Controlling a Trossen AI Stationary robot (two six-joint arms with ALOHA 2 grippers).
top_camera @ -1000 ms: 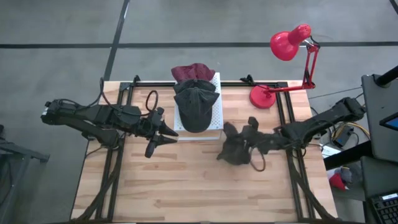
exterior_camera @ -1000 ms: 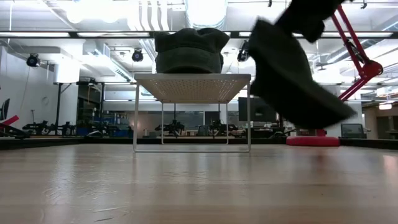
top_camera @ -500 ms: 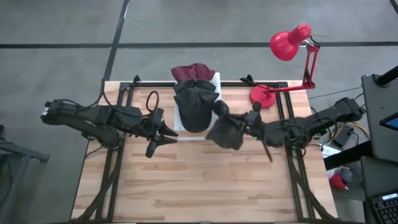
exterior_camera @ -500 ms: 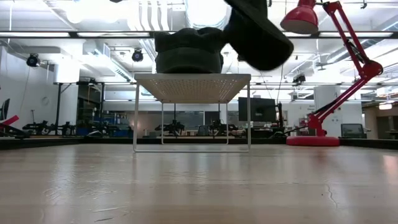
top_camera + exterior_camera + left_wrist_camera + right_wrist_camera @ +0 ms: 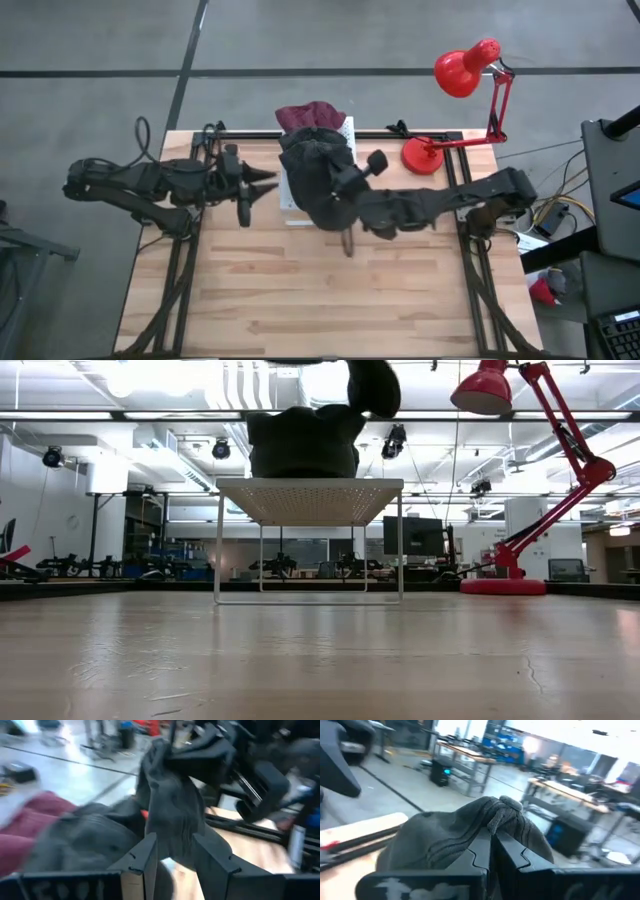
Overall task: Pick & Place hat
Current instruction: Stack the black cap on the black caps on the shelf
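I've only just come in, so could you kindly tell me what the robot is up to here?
The right pincer is shut on a dark hat and holds it over the white rack at the back of the table, where a dark hat and a red hat already lie. The hat is not yet released. The left pincer waits beside the rack, open and holding nothing. A red lamp stands at the right rear corner.
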